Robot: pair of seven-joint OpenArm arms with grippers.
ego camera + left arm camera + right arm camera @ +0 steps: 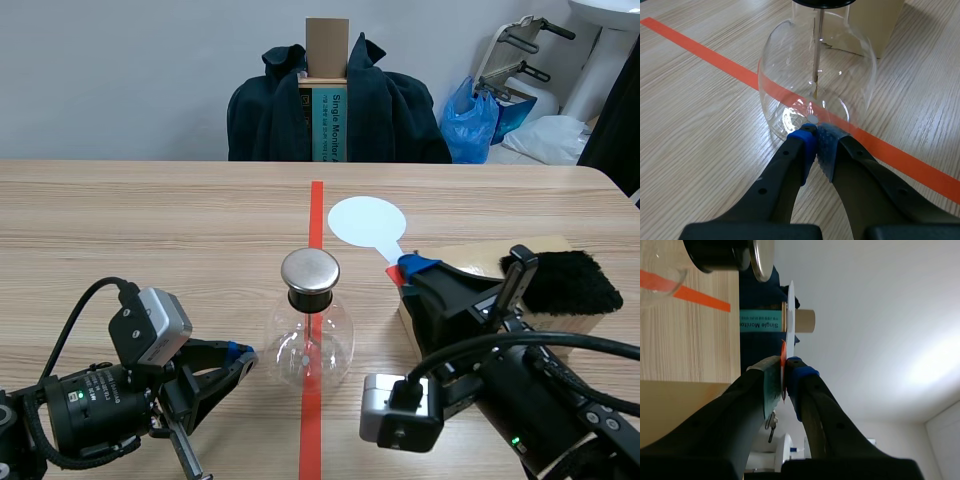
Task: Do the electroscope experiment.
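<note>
Scene view shows the flask standing upright in the middle of the worktop, on the red tape line, with a round metal cap on its black stopper. The left pincer lies low beside the flask, its tips pointing at the base. In the left wrist view its two fingers are closed together with nothing between them. The pads sit right at the foot of the glass wall, and it is not clear whether they touch it. A thin rod hangs down inside the flask from the stopper.

The right pincer is clamped on the red handle of a white paddle. The paddle's round disc sits beyond and to the right of the cap, apart from it. In the right wrist view the paddle is seen edge-on, pressed between the two pads.

Behind the right arm sits a tan block with black fur on top. Past the worktop's far edge are a dark jacket and a blue bag.
</note>
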